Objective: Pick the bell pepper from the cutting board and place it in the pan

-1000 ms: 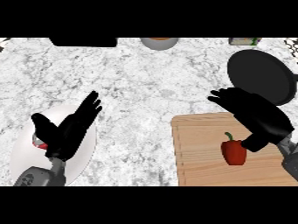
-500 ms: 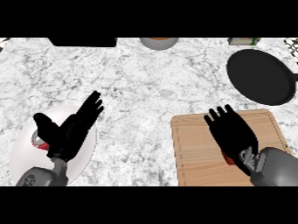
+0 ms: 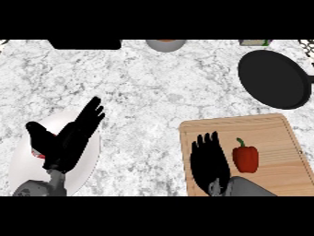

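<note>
My right hand (image 3: 209, 161) on cutting board (image 3: 268, 126), fingers straight, holding nothing, just left of bell pepper (image 3: 246, 157); left hand (image 3: 67, 138) open too, over plate (image 3: 23, 161).

Right hand (image 3: 209, 161) flat over cutting board (image 3: 275, 129), fingers straight. Bell pepper (image 3: 246, 156) just right of it, apart. Pan (image 3: 275, 79) well beyond, up-right. Left hand (image 3: 67, 138) open, resting over white plate (image 3: 23, 166).

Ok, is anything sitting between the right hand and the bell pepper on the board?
No. In the head view only a narrow strip of bare cutting board separates the right hand from the bell pepper.
</note>
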Robot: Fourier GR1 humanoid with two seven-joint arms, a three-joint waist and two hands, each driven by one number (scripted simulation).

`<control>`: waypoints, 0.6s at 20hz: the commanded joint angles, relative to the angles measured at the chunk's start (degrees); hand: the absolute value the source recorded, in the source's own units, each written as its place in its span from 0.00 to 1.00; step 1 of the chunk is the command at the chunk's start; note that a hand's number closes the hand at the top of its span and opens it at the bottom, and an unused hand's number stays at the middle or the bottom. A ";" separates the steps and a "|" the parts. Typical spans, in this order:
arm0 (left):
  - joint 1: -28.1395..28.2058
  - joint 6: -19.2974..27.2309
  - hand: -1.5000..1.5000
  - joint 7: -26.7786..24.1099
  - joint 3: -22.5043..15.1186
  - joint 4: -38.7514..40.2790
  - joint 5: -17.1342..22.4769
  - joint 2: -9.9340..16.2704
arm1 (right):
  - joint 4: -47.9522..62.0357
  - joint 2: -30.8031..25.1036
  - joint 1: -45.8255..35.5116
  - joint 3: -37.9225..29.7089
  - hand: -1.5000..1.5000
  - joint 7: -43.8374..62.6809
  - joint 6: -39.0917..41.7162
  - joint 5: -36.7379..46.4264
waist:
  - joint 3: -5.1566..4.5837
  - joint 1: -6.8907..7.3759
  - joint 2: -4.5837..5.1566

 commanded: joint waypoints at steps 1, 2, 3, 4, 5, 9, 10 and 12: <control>0.56 -0.64 0.50 -1.43 0.73 1.05 -0.74 -0.54 | -0.81 2.46 3.14 1.18 0.00 8.68 4.14 4.20 | 0.06 -0.28 0.13; 1.04 -2.53 0.50 -0.76 2.23 0.48 1.13 0.94 | 1.58 5.01 0.56 -1.72 0.00 9.04 7.39 2.99 | 0.05 0.00 0.16; 1.12 -0.45 0.50 -0.03 0.34 -1.29 -0.83 -0.47 | -1.00 4.24 3.04 -0.91 0.00 10.04 5.88 5.02 | 0.07 -0.23 0.07; 1.83 -2.74 0.50 -0.70 1.36 -1.24 0.08 1.11 | 0.75 2.94 2.30 -1.59 0.00 7.90 6.21 5.47 | 0.07 -0.06 0.12; 0.13 -0.12 0.50 -1.54 -0.08 2.12 -2.31 -1.63 | -0.09 0.60 2.69 -0.05 0.00 6.69 5.91 7.28 | 0.06 -0.45 0.17; -1.72 -0.80 0.50 2.82 2.35 -1.89 0.18 0.03 | 1.10 -1.62 2.45 0.54 0.00 4.62 4.51 12.64 | 0.10 -0.25 0.16; 1.43 -3.34 0.50 -1.37 1.66 1.11 -0.49 0.09 | -0.69 -0.40 2.70 0.05 0.00 6.74 7.73 13.15 | 0.05 -0.32 0.14; 2.23 -1.91 0.50 -1.65 0.49 -0.55 -2.26 -1.86 | -1.73 -1.37 5.81 -1.01 0.00 4.80 5.87 14.88 | 0.09 -0.22 0.16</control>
